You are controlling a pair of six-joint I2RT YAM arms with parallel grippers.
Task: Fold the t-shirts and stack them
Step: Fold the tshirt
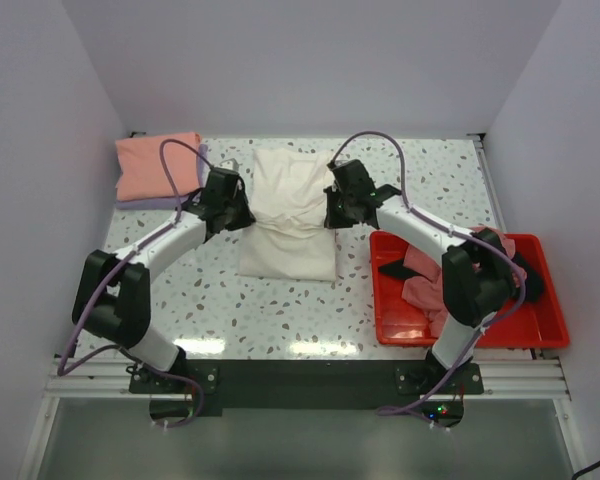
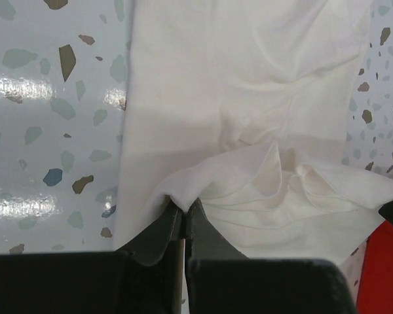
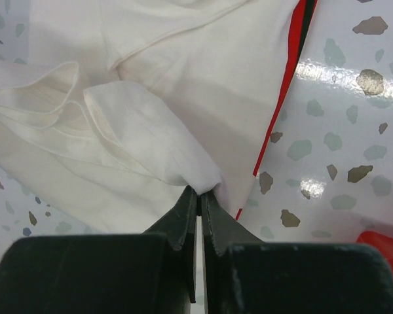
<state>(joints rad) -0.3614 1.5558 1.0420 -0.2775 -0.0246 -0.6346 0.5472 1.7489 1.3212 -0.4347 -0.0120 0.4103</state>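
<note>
Bolted at the near edge, the two arm bases sit side by side, with the speckled table [image 1: 280, 310] stretching away in front of them. On the right of the table, close to the right arm, a red tray [image 1: 550, 325] holds a loose heap: a dusty rose tee [image 1: 420, 290] lies crumpled with dark fabric around it, probably a black tee [image 1: 393, 268], though the arm hides much of the heap. Further in, at the middle of the table, the cream-white tee [image 1: 290, 215] lies as a long folded bundle, running from near to far and pulled in at its waist. The left gripper [image 1: 242, 212] meets it at its left edge and the right gripper [image 1: 332, 212] at its right edge, facing each other across the cloth. From the left wrist, the left gripper [image 2: 184, 212] has its jaws pressed almost together, pinching a raised peak of the cream-white fabric, and the rest of the tee spreads in soft creases over the table beyond. From the right wrist, the right gripper [image 3: 199, 196] likewise has its jaws nearly closed on a small bunched corner of the same tee, with folded layers fanning out to the left. Farthest off, in the far left corner, a salmon-pink tee [image 1: 155, 165] lies neatly folded on top of a lavender tee [image 1: 145, 203], of which only the edges show.
</note>
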